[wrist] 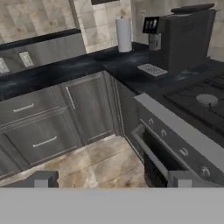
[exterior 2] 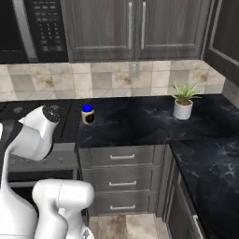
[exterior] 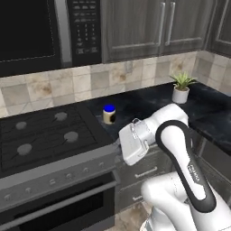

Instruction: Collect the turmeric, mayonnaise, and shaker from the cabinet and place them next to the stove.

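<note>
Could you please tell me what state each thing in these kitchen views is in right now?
Blue-lidded mayonnaise jar: upright, lid on, on the black marbled countertop beside the stove.
Black stove: burners bare, nothing on them.
Oven door: shut.
Grey upper cabinet doors: shut.
Grey drawers: shut.
Potted green plant: upright.
Gripper: open, holding nothing.

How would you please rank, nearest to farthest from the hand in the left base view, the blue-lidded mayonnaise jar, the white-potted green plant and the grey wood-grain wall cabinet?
From the open hand:
1. Blue-lidded mayonnaise jar, on the black counter just right of the stove.
2. White-potted green plant, farther right, at the counter's back.
3. Grey wood-grain wall cabinet, high above.
</note>
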Tool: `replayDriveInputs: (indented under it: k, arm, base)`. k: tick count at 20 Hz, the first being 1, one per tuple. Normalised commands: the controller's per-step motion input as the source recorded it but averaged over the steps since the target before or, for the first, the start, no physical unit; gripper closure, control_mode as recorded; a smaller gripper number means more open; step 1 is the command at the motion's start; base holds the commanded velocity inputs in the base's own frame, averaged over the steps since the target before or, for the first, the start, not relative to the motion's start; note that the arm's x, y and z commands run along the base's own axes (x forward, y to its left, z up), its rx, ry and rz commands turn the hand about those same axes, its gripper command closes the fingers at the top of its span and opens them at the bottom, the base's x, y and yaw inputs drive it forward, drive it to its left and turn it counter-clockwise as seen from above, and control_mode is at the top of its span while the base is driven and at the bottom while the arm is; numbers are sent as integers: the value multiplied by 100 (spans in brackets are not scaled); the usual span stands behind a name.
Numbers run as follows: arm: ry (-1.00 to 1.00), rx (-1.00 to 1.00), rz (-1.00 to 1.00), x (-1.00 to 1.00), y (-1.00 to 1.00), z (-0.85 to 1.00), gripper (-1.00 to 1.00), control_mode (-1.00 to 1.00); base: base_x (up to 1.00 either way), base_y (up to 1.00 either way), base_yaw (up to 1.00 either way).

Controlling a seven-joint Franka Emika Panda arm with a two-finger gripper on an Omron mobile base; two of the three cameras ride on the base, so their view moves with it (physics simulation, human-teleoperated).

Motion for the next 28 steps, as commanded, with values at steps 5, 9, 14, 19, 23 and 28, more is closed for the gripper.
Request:
replayDriveInputs:
  k: [5, 9, 14, 19, 23, 28]
  arm:
    - [0, 0, 0, 0, 0, 0, -100, 100]
    - [0, 0, 0, 0, 0, 0, -100, 100]
    - [0, 0, 0, 0, 0, 0, -100, 100]
    - [0, 0, 0, 0, 0, 0, -100, 100]
    - [0, 0, 0, 0, 0, 0, -100, 100]
    - [0, 0, 0, 0, 0, 0, -100, 100]
  base:
    - [-98, 70, -7]
    - [-90, 43, -17]
    - [-80, 2, -37]
    - [-78, 0, -46]
    - [-85, 18, -43]
    - [-95, 18, -41]
